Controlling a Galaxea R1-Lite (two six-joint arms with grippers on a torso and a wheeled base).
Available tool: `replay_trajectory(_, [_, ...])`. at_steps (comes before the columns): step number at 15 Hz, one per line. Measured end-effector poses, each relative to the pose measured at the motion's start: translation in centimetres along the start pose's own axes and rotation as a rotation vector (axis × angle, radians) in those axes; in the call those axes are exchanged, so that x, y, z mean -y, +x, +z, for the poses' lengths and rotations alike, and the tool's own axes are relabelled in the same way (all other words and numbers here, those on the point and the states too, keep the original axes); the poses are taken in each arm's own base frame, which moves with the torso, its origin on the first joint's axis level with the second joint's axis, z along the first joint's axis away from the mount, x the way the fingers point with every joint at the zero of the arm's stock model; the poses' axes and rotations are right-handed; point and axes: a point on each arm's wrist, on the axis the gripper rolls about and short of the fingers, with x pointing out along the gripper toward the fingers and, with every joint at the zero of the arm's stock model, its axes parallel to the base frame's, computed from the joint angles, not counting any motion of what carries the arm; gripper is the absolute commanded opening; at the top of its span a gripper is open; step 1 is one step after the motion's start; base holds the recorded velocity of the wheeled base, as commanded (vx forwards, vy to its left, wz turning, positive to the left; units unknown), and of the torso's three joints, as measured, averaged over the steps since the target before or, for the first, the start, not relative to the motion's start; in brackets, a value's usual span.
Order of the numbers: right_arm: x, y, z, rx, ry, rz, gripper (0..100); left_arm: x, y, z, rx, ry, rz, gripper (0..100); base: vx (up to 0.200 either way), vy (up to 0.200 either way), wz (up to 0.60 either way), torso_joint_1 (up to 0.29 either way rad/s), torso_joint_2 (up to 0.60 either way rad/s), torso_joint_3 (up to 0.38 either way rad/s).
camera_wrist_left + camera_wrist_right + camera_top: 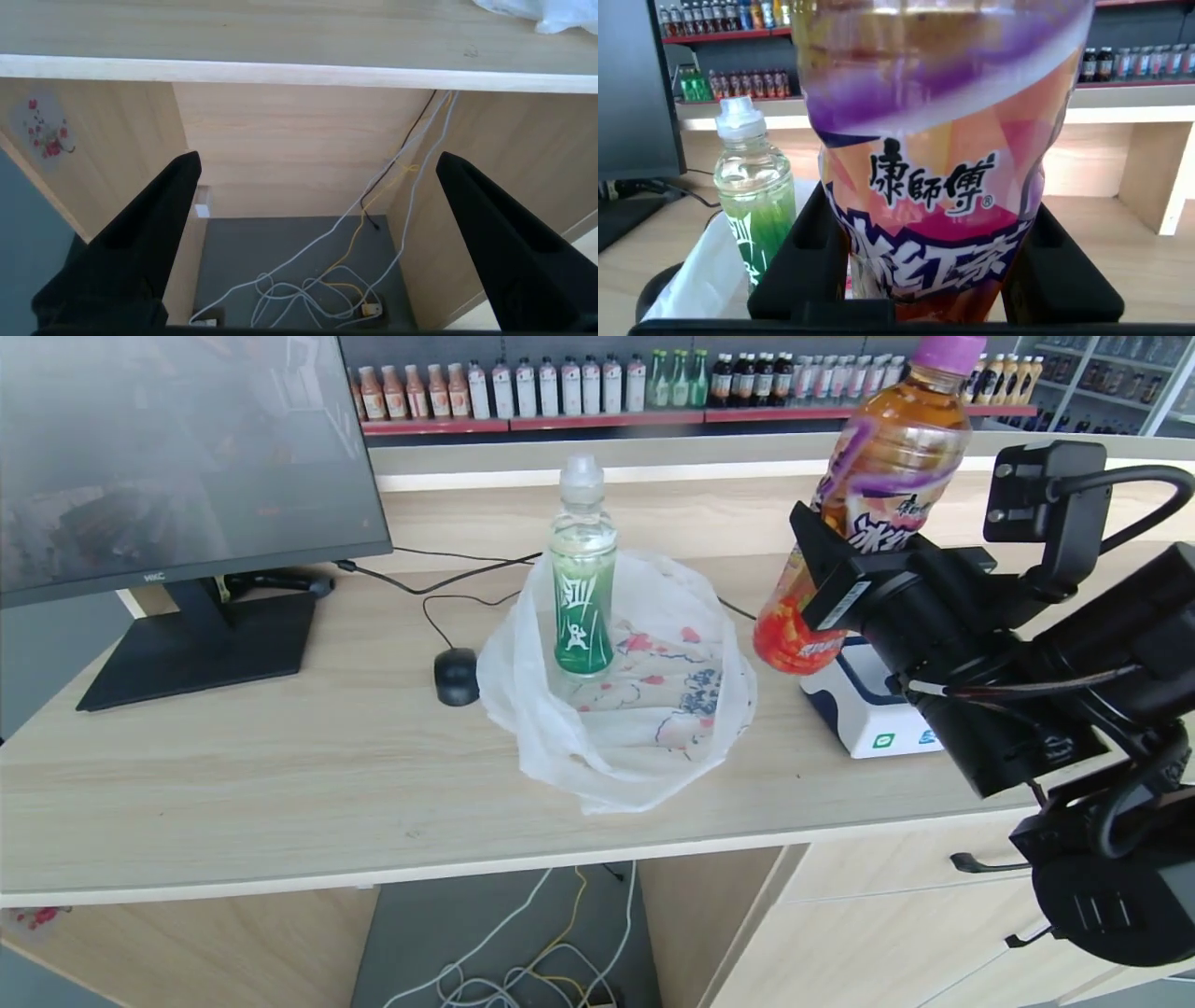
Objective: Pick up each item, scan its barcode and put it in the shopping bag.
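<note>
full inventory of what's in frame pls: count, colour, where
tea bottle: 1, amber with purple cap, held tilted above the scanner, right of the bag
green bottle: 1, clear and green, upright in the bag
shopping bag: 1, white, open on the counter, centre
scanner: 1, white and blue, on the counter, right of the bag
mouse: 1, black, just left of the bag
monitor: 1, black, rear left
counter: 1, light wood
shelf bottles: many, mixed colours, far shelf
right end effector: 1, black, clamped on the tea bottle
left end effector: 1, black, open, below the counter edge
</note>
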Motion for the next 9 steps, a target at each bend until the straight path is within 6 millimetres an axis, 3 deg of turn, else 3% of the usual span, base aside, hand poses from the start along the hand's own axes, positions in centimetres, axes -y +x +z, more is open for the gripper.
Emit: replay_trajectory(9, [-0.3, 0.3, -1.3, -0.021, 0.018, 0.007, 0, 0.0, 0.0, 0.0, 0.000, 0.001, 0.000, 100, 0.000, 0.000, 0.00, 0.000, 0.00, 0.000])
